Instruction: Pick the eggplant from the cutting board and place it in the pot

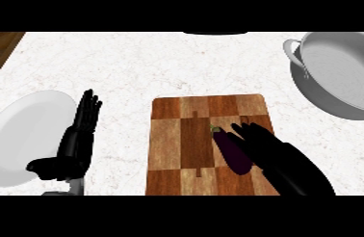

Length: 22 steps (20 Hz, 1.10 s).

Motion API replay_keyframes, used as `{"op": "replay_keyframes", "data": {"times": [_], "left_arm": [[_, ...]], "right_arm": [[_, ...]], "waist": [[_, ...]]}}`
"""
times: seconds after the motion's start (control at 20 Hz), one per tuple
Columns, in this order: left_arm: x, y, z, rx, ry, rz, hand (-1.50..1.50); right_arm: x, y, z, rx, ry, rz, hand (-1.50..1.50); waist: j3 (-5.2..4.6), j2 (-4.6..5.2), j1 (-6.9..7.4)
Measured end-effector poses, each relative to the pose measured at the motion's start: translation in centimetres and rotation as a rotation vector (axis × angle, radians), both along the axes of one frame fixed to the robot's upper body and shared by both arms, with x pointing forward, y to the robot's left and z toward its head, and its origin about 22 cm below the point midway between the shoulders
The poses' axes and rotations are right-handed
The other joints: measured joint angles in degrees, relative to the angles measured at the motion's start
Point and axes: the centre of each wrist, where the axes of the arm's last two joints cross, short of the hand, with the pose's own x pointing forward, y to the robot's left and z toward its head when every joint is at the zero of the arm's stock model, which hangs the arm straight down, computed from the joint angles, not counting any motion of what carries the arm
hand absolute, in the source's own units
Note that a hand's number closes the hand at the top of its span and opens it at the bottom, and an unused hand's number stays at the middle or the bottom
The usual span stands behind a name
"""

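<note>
A wooden cutting board [206, 144] is laid on a pale speckled counter [156, 62], and every other place is given from it. On the board's right half an eggplant [233, 151] is seen lying flat, its green stem end turned toward the board's far edge and its dark purple body running back toward the near edge.

The right hand [274, 151] is placed over the board's right side, just beside the eggplant and touching it along its right flank. Its fingers [250, 133] are stretched out fairly straight alongside the eggplant and are not curled round it (nothing is held, so far as can be seen).

The left hand [77, 139] is found off the board's left edge, well apart from the eggplant. Its fingers are held straight and close together, pointing away from the near edge, and nothing is held by it.

A white plate [28, 135] is set further to the left of the board, just beyond the left hand. A grey metal pot [316, 82] is placed beyond the board's far right corner, cut off by the view's right edge.
</note>
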Motion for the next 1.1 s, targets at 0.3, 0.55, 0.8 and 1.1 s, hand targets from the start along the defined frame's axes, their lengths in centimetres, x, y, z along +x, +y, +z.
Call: {"op": "replay_keyframes", "data": {"times": [0.3,0.55,0.8,1.1], "left_arm": [[0.5,-0.6,0.0,0.003,0.004,-0.004,0.0],[0.1,-0.4,0.2,-0.001,0.001,0.003,0.0],[0.4,-0.7,0.5,0.001,-0.001,-0.001,0.0],[0.8,-0.3,-0.3,-0.003,0.002,-0.006,0.0]], "right_arm": [[1.1,0.9,-2.3,-0.047,0.056,-0.019,-1.5],[1.7,0.8,-3.6,-0.053,0.06,-0.014,-1.5],[2.7,1.2,-4.7,-0.062,0.054,-0.022,-1.5],[4.0,2.1,-6.2,-0.075,0.055,-0.027,-1.5]], "waist": [[0.02,0.02,-0.13],[0.03,0.01,-0.14],[0.02,0.01,-0.15],[-0.09,-0.06,-0.17]]}}
